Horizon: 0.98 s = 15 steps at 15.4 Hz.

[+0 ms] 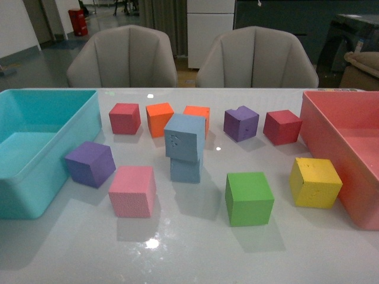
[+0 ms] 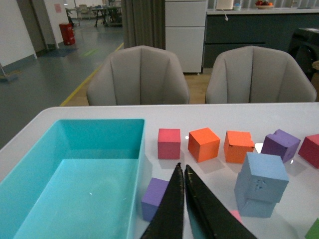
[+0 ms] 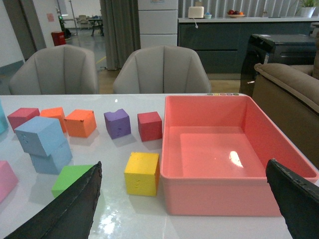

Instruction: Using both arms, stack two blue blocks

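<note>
Upper blue block stacked (skewed) on lower blue block; left claw closed empty, right claw wide.

We see the blue stack mid-table, hemmed behind by two orange cubes just beside it, with a pink cube near its front left and a green cube near its front right. Open tabletop lies along the near edge, and a bare lane runs between pink and green up to the stack. The turquoise bin walls off the left side and the pink bin the right, with a purple cube and a yellow cube just beside them.
</note>
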{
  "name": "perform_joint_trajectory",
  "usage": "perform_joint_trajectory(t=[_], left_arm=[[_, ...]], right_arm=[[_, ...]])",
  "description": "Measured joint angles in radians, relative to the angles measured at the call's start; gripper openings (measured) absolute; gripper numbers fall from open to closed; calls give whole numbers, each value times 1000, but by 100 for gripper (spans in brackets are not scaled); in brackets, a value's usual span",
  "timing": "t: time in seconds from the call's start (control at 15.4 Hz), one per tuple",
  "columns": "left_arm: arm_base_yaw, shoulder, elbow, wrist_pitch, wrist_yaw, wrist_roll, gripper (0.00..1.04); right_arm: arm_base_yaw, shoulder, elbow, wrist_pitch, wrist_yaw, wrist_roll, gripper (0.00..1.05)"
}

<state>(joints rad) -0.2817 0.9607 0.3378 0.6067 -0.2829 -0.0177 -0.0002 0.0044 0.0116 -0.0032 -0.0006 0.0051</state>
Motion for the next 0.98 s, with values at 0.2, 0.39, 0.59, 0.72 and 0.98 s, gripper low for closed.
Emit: perform_joint_trajectory(t=[0.2, 0.39, 0.59, 0.72, 0.98], left_arm=[[84, -127, -114, 1, 78, 3, 2], [137, -223, -185, -27, 135, 3, 2], [191, -343, -247, -89, 191, 3, 2], [286, -408, -270, -131, 266, 3, 2], [279, -497, -292, -194, 283, 3, 2]], right_arm=[[0, 0, 0, 0, 0, 0, 98], [0, 0, 0, 0, 0, 0, 98], [0, 0, 0, 0, 0, 0, 98], [0, 0, 0, 0, 0, 0, 98], [0, 0, 0, 0, 0, 0, 98]])
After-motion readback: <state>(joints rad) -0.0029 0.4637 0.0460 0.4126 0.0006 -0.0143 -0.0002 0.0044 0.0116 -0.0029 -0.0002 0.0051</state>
